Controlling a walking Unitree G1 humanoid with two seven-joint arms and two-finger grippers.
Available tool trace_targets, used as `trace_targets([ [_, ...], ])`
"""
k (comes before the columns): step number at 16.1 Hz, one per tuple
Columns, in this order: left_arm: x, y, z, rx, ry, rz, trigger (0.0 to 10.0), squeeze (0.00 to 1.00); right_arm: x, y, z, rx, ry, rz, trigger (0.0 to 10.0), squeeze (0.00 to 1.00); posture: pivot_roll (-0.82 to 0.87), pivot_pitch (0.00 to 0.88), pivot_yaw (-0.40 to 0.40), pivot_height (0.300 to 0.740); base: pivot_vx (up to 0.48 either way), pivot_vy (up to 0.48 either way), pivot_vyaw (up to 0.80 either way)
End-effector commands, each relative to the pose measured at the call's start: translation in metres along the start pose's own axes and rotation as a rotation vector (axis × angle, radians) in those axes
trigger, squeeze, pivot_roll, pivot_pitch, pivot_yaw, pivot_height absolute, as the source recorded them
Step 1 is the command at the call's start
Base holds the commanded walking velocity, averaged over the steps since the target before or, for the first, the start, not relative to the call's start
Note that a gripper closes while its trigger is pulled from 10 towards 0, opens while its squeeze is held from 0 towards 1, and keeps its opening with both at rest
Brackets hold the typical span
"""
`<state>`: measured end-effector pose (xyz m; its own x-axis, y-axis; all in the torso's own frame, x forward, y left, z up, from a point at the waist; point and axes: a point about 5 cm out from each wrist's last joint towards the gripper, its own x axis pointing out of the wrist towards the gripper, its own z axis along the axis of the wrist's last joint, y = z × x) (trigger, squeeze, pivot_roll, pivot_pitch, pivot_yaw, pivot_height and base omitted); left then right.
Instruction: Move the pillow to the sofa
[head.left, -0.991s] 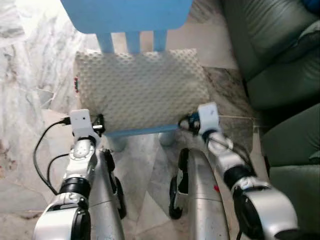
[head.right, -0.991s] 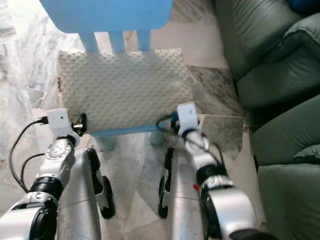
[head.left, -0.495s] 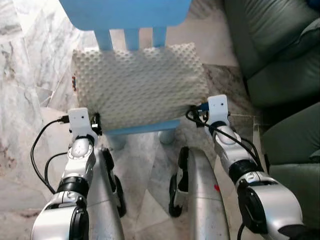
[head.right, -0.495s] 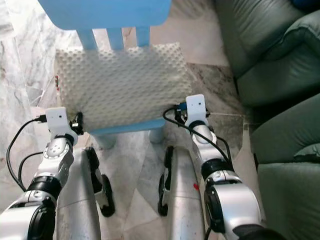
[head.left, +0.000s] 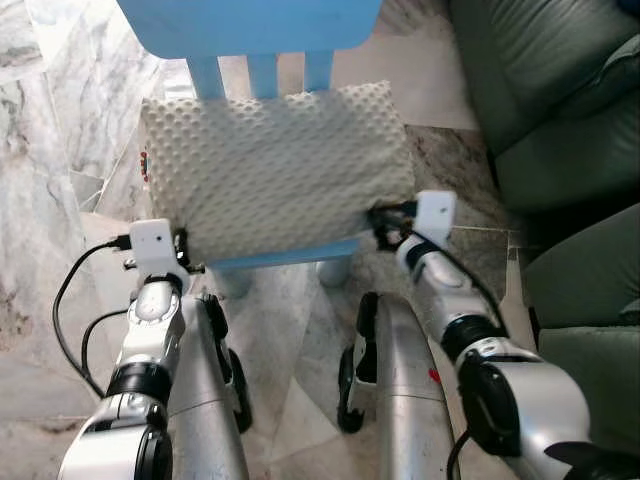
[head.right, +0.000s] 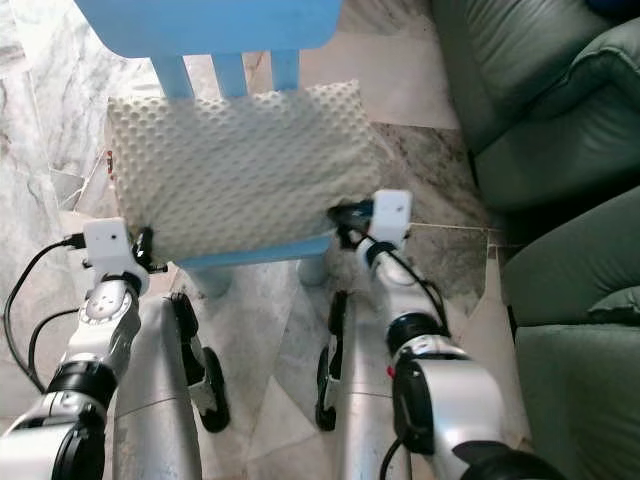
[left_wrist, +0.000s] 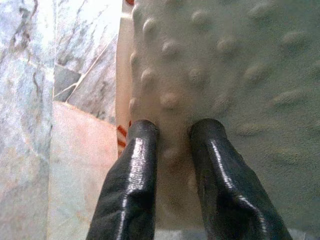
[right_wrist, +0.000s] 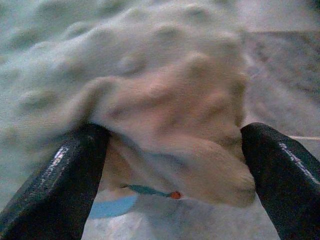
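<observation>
The left end effector (left_wrist: 172, 132) was positioned at the near left corner of the pillow (head.left: 275, 170), its two black fingers (left_wrist: 135, 170) drawn close together and pinching a fold of the pillow's bumpy cream fabric between them. The right end effector (right_wrist: 172, 150) was positioned at the near right corner of the pillow, its fingers (right_wrist: 55, 172) spread wide to either side of that bulging corner; the left finger touched the fabric, while contact on the other side could not be confirmed. The pillow lay across the seat of a light blue chair (head.left: 250, 25), covering most of it, with the chair's back slats rising at the pillow's far edge and a thin strip of the blue seat edge (head.left: 290, 257) showing below the pillow's near edge. A small red tag (head.left: 145, 158) was visible at the pillow's left end. The chair stood on a marble floor (head.left: 60, 130). A dark green sofa (head.left: 540, 90) stood to the robot's right, near the chair but apart from it, with no part of the pillow touching it. Both silver arms reached forward from the lower edge of the head views, with black cables looping beside the left arm.
</observation>
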<state>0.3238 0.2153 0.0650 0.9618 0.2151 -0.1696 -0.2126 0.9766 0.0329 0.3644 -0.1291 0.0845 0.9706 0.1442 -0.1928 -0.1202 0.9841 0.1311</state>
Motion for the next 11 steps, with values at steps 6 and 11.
trace_targets([
  [6,-0.013,0.01,-0.018,0.011,0.064,-0.001,0.0,0.0,-0.005,0.014,-0.025,0.124,0.111,0.058,0.0,0.0,0.18,0.45,-0.074,0.556,0.0,0.0,0.0],
  [11,-0.016,0.006,-0.019,0.004,0.075,-0.012,0.0,0.0,-0.009,0.005,-0.033,0.127,0.139,0.02,0.0,0.0,0.18,0.442,-0.075,0.556,0.0,0.0,0.0],
])
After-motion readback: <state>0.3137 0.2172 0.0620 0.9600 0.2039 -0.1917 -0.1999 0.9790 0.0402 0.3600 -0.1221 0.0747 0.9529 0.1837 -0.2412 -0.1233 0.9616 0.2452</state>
